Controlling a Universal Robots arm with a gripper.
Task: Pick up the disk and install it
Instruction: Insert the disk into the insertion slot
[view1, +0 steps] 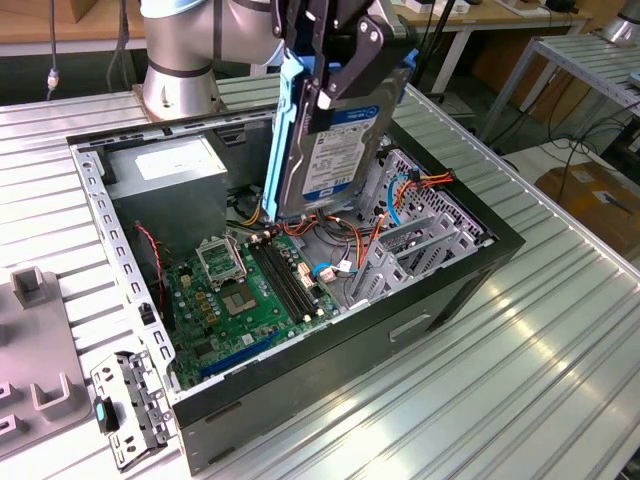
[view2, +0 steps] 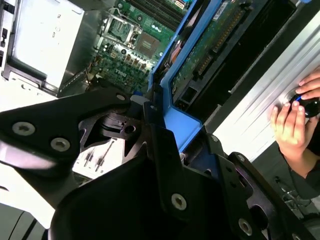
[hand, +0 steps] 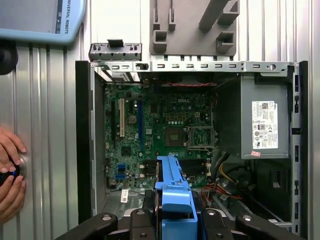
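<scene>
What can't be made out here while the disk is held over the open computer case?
- Exterior view: the held disk hides part of the computer case behind it; the arm is cut off by the top edge.
- First wrist view: the disk is edge-on, flat faces unseen; the end effector covers its near end.
- Both wrist views: a person's hand is cut by the frame edge; the dark object under it is unidentifiable.

Ribbed aluminium table (view1: 520, 380) is spreading across the foreground, overhead light glinting along its grooves. A wooden bench (view1: 520, 14) on white legs is standing along the back, a second slatted metal table (view1: 590, 60) sitting at the exterior view's right. Pale floor (view1: 535, 165) is showing between them, black cables (view1: 570, 150) trailing over it near a cardboard box (view1: 590, 195).
</scene>
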